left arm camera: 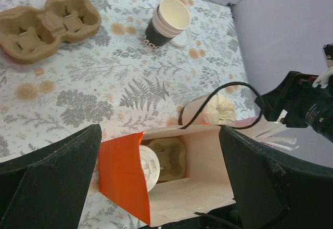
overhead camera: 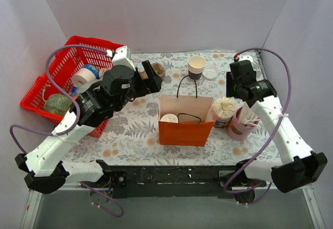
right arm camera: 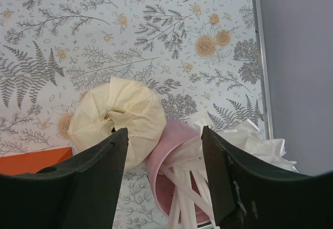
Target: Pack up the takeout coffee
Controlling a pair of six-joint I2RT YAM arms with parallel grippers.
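The takeout coffee (overhead camera: 169, 118) stands inside the orange paper bag (overhead camera: 185, 131) at the table's middle; only its white lid (left arm camera: 148, 167) shows, next to a brown carrier insert (left arm camera: 171, 158) in the bag. My left gripper (overhead camera: 151, 78) hovers up and left of the bag, open and holding nothing; in its wrist view the left gripper (left arm camera: 160, 132) looks down into the bag's mouth. My right gripper (overhead camera: 234, 86) is open above a pink cup (right arm camera: 171, 161) of straws and holds nothing.
A stack of lidless paper cups (overhead camera: 196, 66) and a loose flat lid (overhead camera: 210, 73) sit at the back. A brown cup carrier (left arm camera: 47, 26) lies behind the left gripper. A cream paper-wrapped bundle (overhead camera: 225, 109) is beside the bag. White wrapped straws stand in the pink cup. A red basket (overhead camera: 57, 78) is far left.
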